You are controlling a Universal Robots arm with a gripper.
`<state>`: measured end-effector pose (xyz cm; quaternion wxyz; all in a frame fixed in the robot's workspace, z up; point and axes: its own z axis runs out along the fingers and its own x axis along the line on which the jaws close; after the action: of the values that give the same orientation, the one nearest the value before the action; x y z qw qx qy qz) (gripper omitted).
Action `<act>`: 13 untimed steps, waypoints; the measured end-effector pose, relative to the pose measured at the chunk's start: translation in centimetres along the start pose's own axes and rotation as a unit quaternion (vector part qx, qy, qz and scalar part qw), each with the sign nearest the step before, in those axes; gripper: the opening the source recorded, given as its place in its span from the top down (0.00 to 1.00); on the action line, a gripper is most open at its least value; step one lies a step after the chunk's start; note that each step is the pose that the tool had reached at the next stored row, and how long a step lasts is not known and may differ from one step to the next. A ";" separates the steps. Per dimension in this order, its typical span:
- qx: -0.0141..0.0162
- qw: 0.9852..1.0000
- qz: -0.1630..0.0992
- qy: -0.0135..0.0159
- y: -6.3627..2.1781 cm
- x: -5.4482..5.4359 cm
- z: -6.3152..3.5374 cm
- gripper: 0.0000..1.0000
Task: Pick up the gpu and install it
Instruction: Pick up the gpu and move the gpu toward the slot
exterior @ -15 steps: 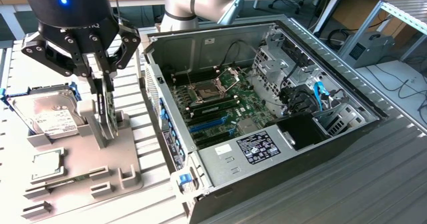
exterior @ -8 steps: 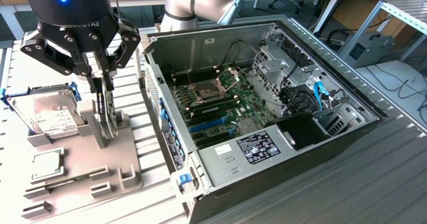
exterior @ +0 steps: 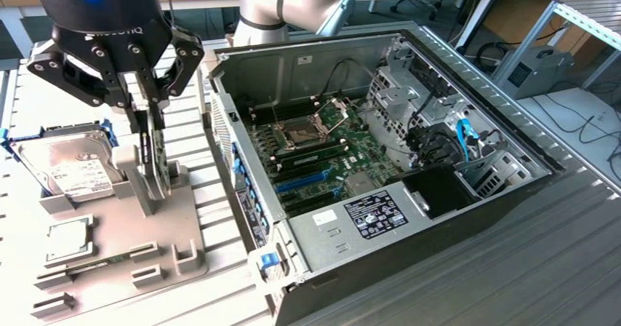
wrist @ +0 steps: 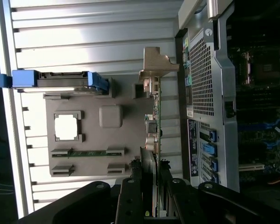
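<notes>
The gpu (exterior: 151, 162) stands on edge over the grey fixture plate (exterior: 116, 260), a thin dark card with a silver end bracket (wrist: 157, 65). My gripper (exterior: 145, 131) comes down from above with its black fingers (wrist: 134, 191) pressed on either side of the card's upper edge, shut on it. In the wrist view the gpu (wrist: 155, 116) runs edge-on between the fingers of the gripper (wrist: 154, 179). The open computer case (exterior: 291, 71) lies to the exterior view's right of the fixture, with blue expansion slots (exterior: 301, 184) on its motherboard. Whether the card has left its stand I cannot tell.
A silver hard drive (exterior: 68, 164) in a blue carrier (wrist: 60, 79) stands on the fixture beside the card. A square processor chip (exterior: 68, 235) and a memory stick (wrist: 86, 152) lie in their nests. The case's perforated rear wall (wrist: 203, 79) sits close to the gpu.
</notes>
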<state>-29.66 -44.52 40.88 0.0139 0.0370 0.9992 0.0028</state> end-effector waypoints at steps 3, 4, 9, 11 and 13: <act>0.000 1.000 0.000 0.000 0.00 0.0 -0.13 0.74; 0.000 1.000 0.000 0.000 0.00 0.0 -0.17 0.74; 0.000 1.000 0.000 0.000 0.00 0.0 -0.53 0.74; 0.000 1.000 0.000 0.000 0.00 0.0 -0.66 0.74; 0.000 1.000 0.000 0.000 0.01 0.0 -0.90 0.74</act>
<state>-29.66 -44.52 41.78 0.0139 0.0370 0.9992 0.0028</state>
